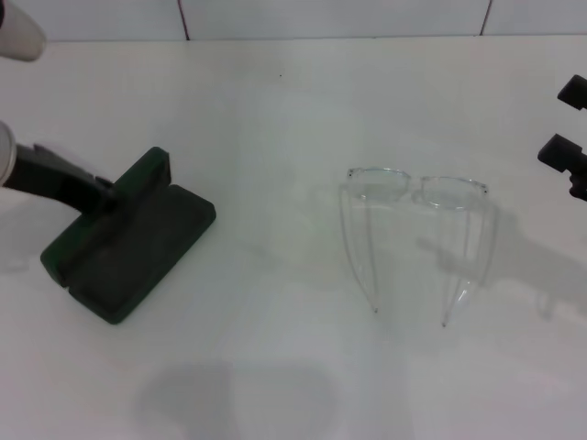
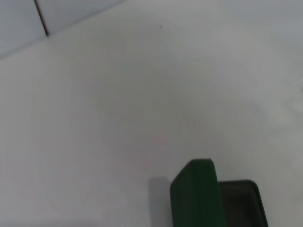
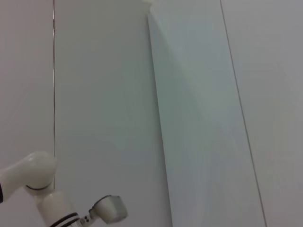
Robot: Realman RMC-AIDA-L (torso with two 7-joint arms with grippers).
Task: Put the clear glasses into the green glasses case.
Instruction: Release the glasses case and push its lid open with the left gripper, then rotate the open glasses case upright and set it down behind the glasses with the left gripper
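Glasses (image 1: 417, 194) of clear plastic sat on the white surface (image 1: 275, 110) toward the right, standing on their lenses at the far side with both thin arms unfolded and stretching toward the near edge. Nothing touched them.

Well apart from them, on the left, lay the green case (image 1: 138, 243), open, its lid tilted up at the far end and its dark lining showing in my left wrist view (image 2: 239, 203). My left gripper (image 1: 108, 194) reached in from the left edge and met the case at the raised lid; I could not tell whether it was clenched on the lid or merely resting against it.

My right gripper (image 1: 570, 137) hung at the far right edge, off beyond the glasses and holding nothing, its two dark fingers spread apart. My right wrist view showed only pale wall panels and part of my other arm (image 3: 33, 182).
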